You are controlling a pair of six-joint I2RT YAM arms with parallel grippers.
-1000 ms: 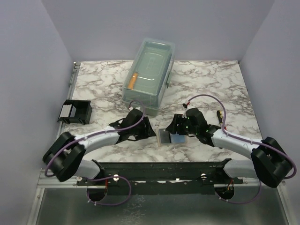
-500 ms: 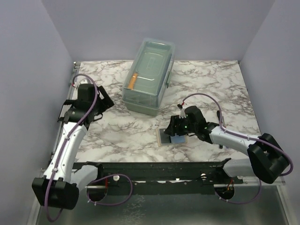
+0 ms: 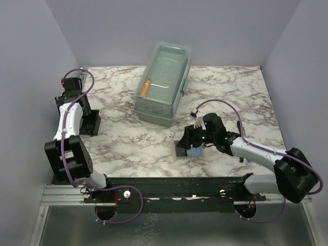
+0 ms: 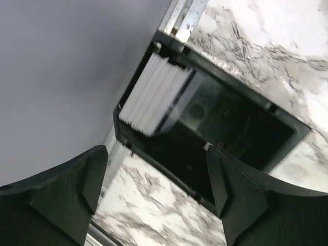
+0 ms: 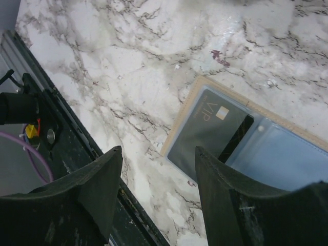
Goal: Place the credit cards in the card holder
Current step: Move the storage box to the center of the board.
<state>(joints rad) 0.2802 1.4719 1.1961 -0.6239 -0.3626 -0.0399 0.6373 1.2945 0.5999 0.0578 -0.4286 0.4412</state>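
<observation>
Right pincer (image 5: pixel 158 151) hangs over the credit cards, jaws apart, nothing between them but bare marble. The dark grey card (image 5: pixel 205 130), stamped VIP, lies just past its right-hand finger (image 5: pixel 225 189). The light blue card (image 5: pixel 279 159) sits just beside the grey one and runs off behind that same finger. Both rest flat on the small tan pad (image 5: pixel 180 123).

Over on the left, the left pincer (image 4: pixel 156 154) is spread wide and aimed straight at the card holder (image 4: pixel 266 110). The black rack fills the space beyond both fingers, so nothing is gripped there. I cannot tell whether the fingertips touch it.

The overhead view places things. The holder (image 3: pixel 93 123) sits at the desk's (image 3: pixel 230 92) left edge, well apart from the cards. The grey card (image 3: pixel 180 150) and the blue card (image 3: pixel 194 152) are near the front, right of centre, under the right pincer (image 3: pixel 192 139). This view also catches the large clear lidded box (image 3: pixel 164 84) at the back with an orange item (image 3: pixel 146 87) inside, which neither wrist camera shows.

The left wrist view gives the holder's open top and a pack of white slats (image 4: pixel 154 95) at one end. The right wrist view gives the VIP lettering and a dark stripe on the grey card.

Count: two cards, one holder, one tan pad, one clear box, two pincers.
</observation>
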